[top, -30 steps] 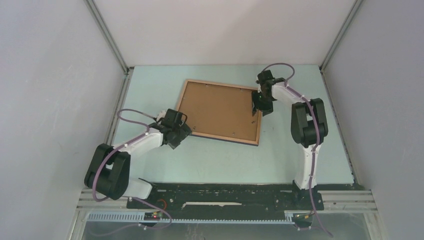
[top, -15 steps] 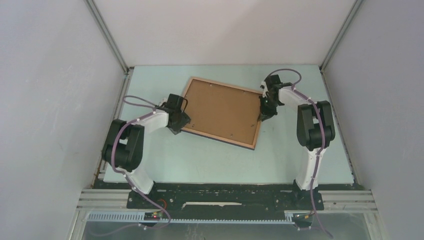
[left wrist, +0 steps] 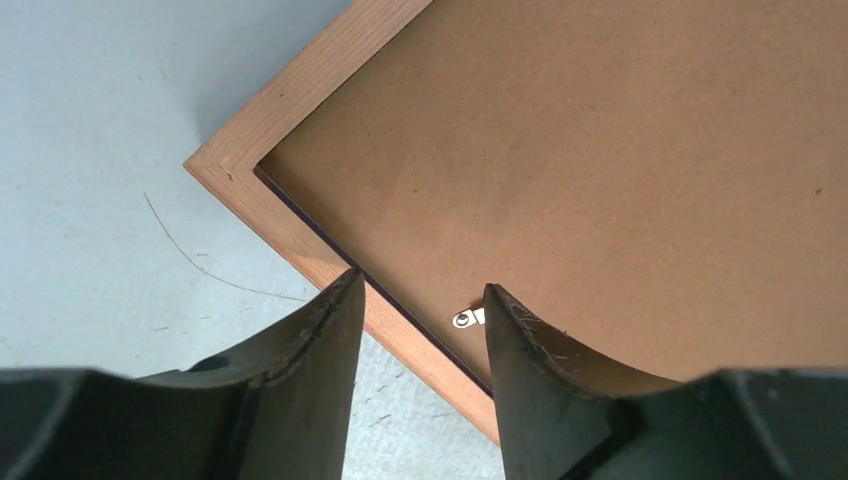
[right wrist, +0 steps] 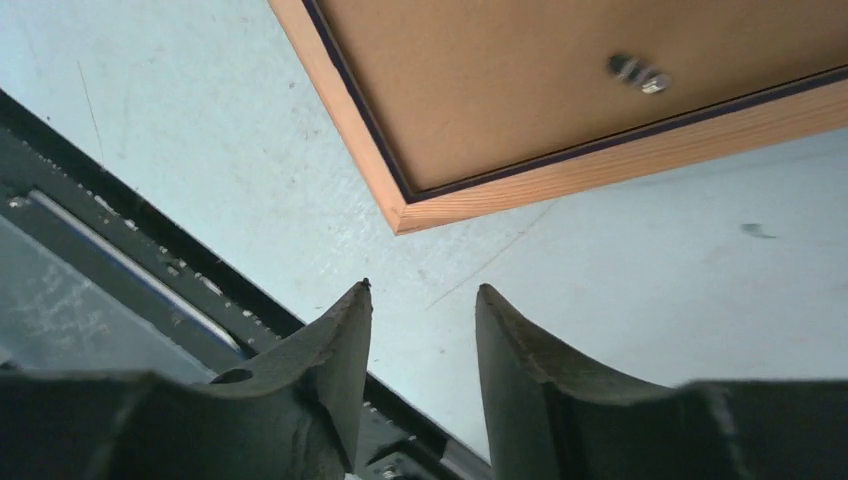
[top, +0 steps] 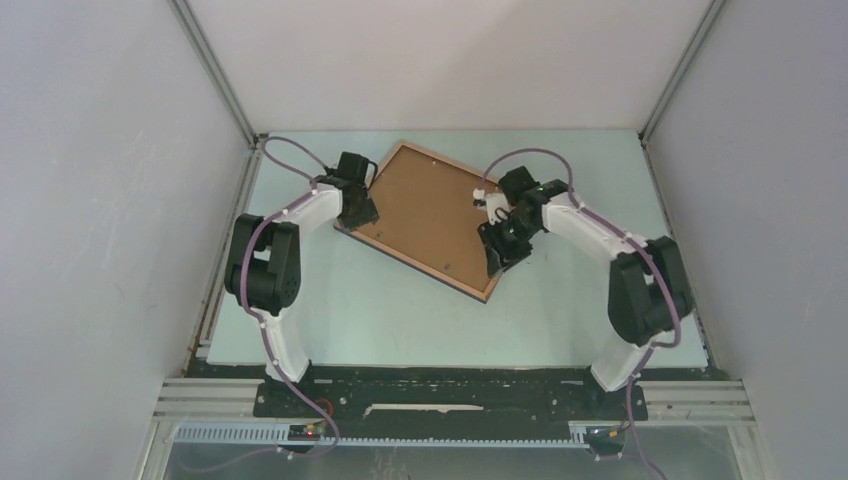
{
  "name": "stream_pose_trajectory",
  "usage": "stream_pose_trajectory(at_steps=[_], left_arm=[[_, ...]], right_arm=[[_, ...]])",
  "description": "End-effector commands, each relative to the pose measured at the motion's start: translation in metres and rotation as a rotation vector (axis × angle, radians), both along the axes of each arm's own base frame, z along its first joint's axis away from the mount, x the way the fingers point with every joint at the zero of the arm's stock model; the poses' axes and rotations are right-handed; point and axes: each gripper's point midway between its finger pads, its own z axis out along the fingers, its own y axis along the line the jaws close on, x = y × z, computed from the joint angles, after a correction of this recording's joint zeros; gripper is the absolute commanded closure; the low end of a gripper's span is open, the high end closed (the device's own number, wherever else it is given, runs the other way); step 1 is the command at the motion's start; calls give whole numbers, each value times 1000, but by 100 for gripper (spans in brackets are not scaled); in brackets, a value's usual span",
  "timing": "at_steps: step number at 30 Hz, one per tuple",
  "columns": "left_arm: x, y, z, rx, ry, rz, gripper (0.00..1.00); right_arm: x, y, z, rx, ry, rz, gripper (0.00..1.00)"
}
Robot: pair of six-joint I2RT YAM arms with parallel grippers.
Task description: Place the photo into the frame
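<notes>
Brown board faces up: the frame [top: 428,212] lies back side up on the pale blue-green table [top: 560,310], toward its far half, turned so that one corner points at the arm bases. A thin dark line runs between the board and the light wooden rim; what it is I cannot tell. Grey enclosure walls [top: 100,200] close in the table on three sides, and the black base rail [right wrist: 120,240] shows just beyond the frame's near corner in the right wrist view.

The left gripper [left wrist: 420,300] sits at the frame's left edge, released, one finger over the rim and the other over the board, with a small metal tab [left wrist: 468,318] in the gap. The right gripper [right wrist: 420,295] hangs over bare table just short of the near corner, also released, with nothing between its fingers. A small metal fitting [right wrist: 640,75] sticks up from the board near that corner.

Compared with a second ago, the frame has swung clockwise as seen from above. The left gripper has travelled away from the arm bases together with the corner beside it, and the right gripper has come from the far-right corner to the near-right side.
</notes>
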Motion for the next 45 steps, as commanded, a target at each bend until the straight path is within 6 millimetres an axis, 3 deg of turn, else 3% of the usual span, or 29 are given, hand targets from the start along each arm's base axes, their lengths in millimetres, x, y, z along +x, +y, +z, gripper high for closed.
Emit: stream_pose_trajectory(at_steps=[1, 5, 8, 12, 15, 20, 23, 26, 31, 35, 38, 39, 45], left_arm=[[2, 9, 10, 78, -26, -77, 47], [-8, 11, 22, 42, -81, -50, 39], [-17, 5, 44, -14, -173, -73, 31], [-39, -2, 65, -92, -266, -113, 9], [-62, -9, 62, -164, -266, -129, 1], [-93, -42, 48, -408, -283, -155, 0], [-106, -55, 34, -472, -255, -150, 0], [-110, -62, 26, -493, -198, -144, 0], [-91, -65, 29, -473, -197, -148, 0], [-71, -68, 22, -461, -186, -124, 0], [-55, -65, 8, -408, -147, -107, 0], [-51, -64, 4, -392, -132, -103, 0], [-17, -48, 0, -289, -110, -73, 0]], right_arm=[[46, -14, 45, -10, -283, -83, 45], [129, -43, 40, -89, -442, -317, 37], [166, -66, 24, -183, -378, -429, 35], [211, -78, 14, -245, -389, -450, 31], [236, -84, 5, -238, -385, -451, 28], [276, -85, 1, -184, -402, -474, 25], [290, -82, -10, -155, -392, -461, 23], [291, -76, -23, -127, -342, -461, 23], [276, -60, -37, -36, -234, -475, 25], [251, -65, -53, 8, -102, -521, 28], [222, -58, -57, 89, -19, -518, 32], [215, -56, -53, 99, -19, -519, 36], [157, -49, -23, 163, 27, -446, 36]])
